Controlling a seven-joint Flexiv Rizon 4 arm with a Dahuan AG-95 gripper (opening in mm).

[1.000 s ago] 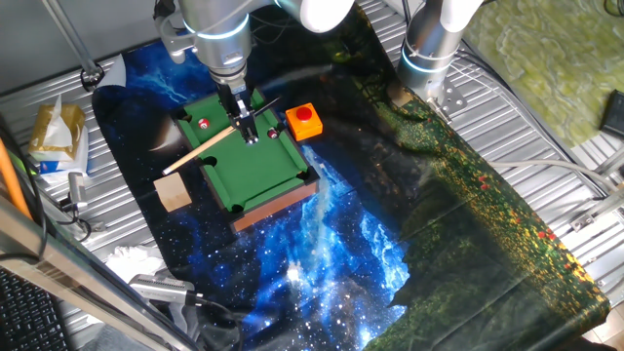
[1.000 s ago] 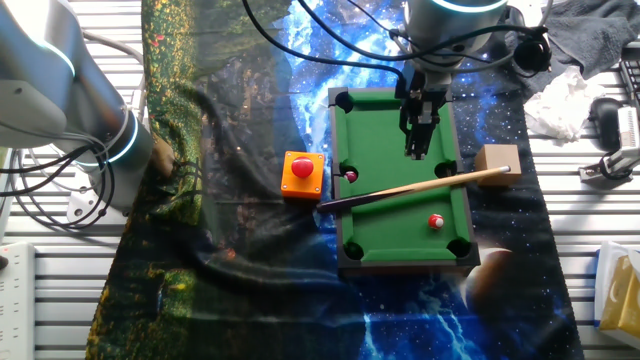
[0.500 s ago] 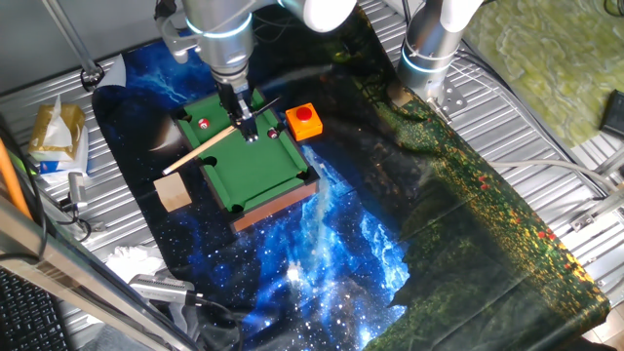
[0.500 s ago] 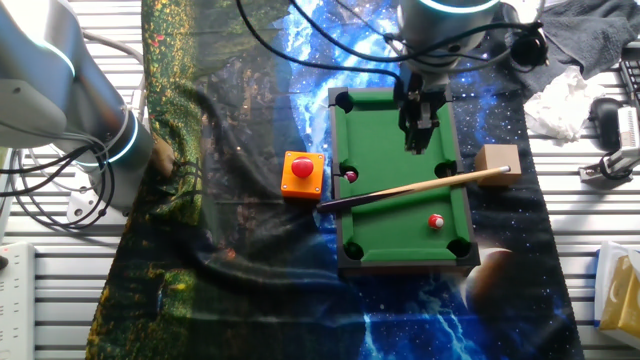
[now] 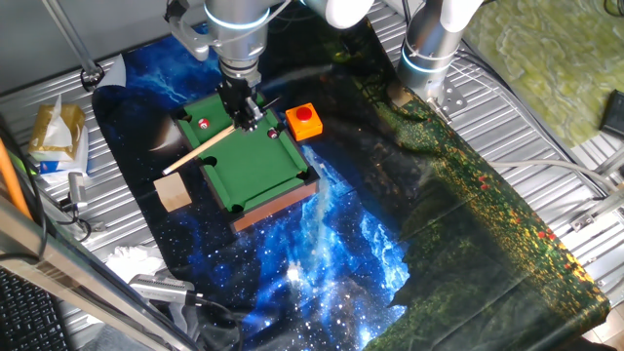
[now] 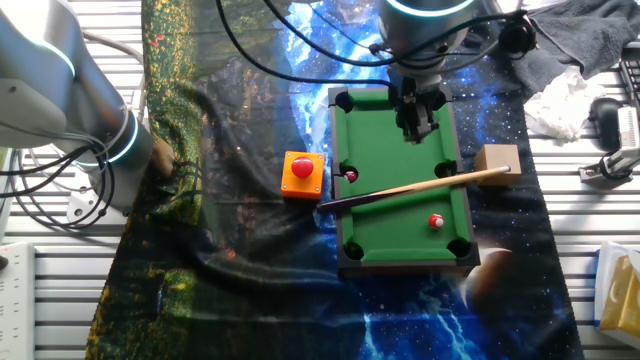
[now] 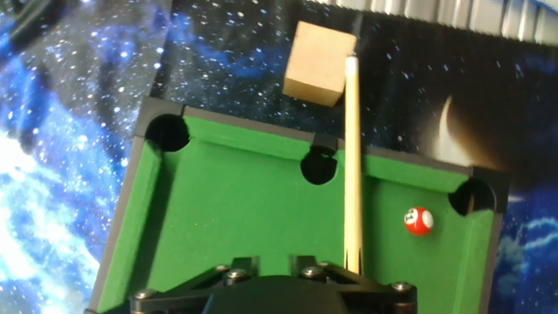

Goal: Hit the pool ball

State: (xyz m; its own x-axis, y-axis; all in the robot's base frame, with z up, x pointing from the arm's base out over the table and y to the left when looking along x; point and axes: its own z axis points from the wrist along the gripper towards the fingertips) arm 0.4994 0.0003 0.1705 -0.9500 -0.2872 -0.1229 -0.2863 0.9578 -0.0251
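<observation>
The pool ball (image 6: pixel 436 221), bright red with a white spot, sits on the green felt of the small pool table (image 6: pixel 385 215) near one corner pocket, close to the long rail on the wooden block's side; in the hand view it (image 7: pixel 418 220) lies just to the right of the cue. The cue (image 6: pixel 410 187) lies slantwise across the table, its pale tip sticking out over the rail beside the wooden block (image 6: pixel 497 160) and its dark butt reaching over the opposite rail toward the red button on its orange base (image 6: pixel 302 173). A darker ball (image 6: pixel 351 175) rests by the side pocket on the button's side, well apart from the red one. The gripper (image 6: pixel 415 112) hangs over the far half of the felt, above the cue and touching nothing; the fixed views show its fingers as a dark cluster and the hand view shows the two fingers with a gap between them. The step in hand looks like the approach to the cue, with the strike itself not yet begun. The next move probably calls for coming down over the cue's shaft, taking a firm hold, then swinging or sliding the stick so that it meets the red ball rather than the darker one.
</observation>
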